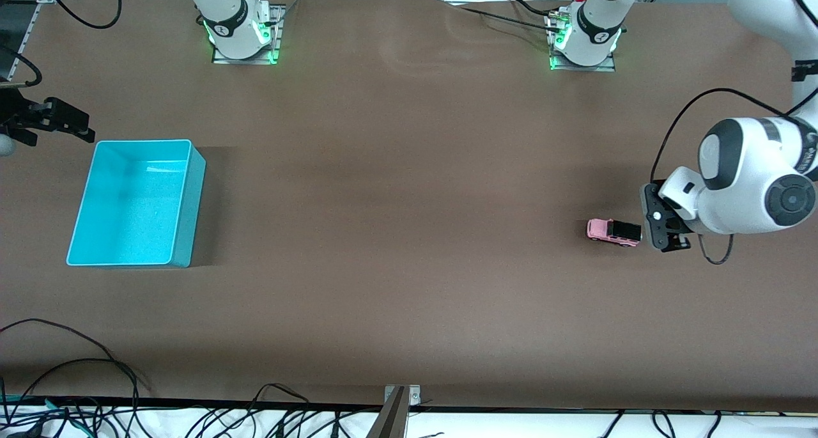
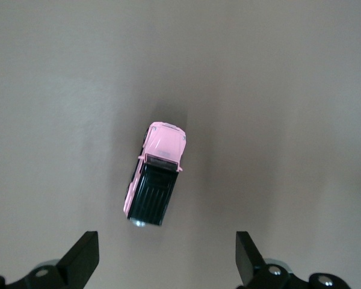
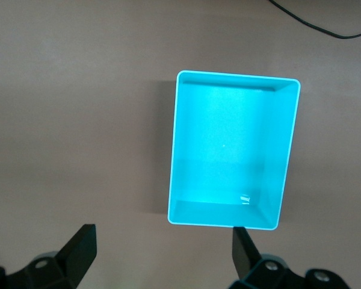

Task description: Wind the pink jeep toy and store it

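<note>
The pink jeep toy point(image 1: 613, 231) stands on its wheels on the brown table toward the left arm's end, its black rear pointing at my left gripper point(image 1: 668, 236). In the left wrist view the jeep point(image 2: 155, 183) lies just ahead of the left gripper point(image 2: 167, 253), which is open, empty and not touching it. The cyan bin point(image 1: 195, 214) stands empty toward the right arm's end. My right gripper point(image 1: 64, 119) hangs over the table beside the bin's corner. In the right wrist view it point(image 3: 163, 250) is open and empty, with the bin point(image 3: 180, 150) below.
Both arm bases point(image 1: 241, 32) point(image 1: 585, 38) stand along the table's edge farthest from the front camera. Black cables point(image 1: 77, 361) and a metal bracket point(image 1: 399, 396) lie at the edge nearest to that camera. Bare brown table lies between jeep and bin.
</note>
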`<state>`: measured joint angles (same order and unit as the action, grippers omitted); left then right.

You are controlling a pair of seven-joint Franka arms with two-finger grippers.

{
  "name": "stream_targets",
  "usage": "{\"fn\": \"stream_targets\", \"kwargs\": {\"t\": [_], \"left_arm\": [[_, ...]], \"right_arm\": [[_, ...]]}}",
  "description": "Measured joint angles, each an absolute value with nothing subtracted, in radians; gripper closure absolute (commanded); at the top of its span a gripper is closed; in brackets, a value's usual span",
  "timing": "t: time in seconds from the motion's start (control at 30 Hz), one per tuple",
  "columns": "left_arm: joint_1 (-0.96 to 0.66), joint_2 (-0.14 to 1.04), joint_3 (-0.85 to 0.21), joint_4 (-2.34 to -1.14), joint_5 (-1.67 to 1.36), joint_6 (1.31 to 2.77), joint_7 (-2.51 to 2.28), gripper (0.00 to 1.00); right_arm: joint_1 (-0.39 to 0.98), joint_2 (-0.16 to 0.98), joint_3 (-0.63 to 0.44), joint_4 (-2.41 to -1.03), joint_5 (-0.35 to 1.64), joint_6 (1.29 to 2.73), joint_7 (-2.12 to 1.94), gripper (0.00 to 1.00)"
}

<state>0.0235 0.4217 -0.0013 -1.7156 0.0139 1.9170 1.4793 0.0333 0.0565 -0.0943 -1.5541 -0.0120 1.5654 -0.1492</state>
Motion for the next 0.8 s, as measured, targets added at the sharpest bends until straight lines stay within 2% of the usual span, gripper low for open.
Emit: {"fn": "stream_targets", "kwargs": {"t": [0.2,0.27,0.8], "left_arm": [[0.023,0.425,-0.003,-1.815,0.014,2.078,1.593,0.00],[0.022,0.427,-0.003,-1.869,0.014,2.186,1.660,0.00],[0.022,0.479,-0.003,-1.982,0.014,2.404,1.727,0.00]], "right_arm": [[0.033,0.057,-0.094,-1.554,-0.012,1.565,-0.149,0.00],[0.033,0.057,-0.094,-1.554,-0.012,1.565,-0.149,0.00],[0.033,0.057,-0.094,-1.554,-0.012,1.565,-0.149,0.00]]}}
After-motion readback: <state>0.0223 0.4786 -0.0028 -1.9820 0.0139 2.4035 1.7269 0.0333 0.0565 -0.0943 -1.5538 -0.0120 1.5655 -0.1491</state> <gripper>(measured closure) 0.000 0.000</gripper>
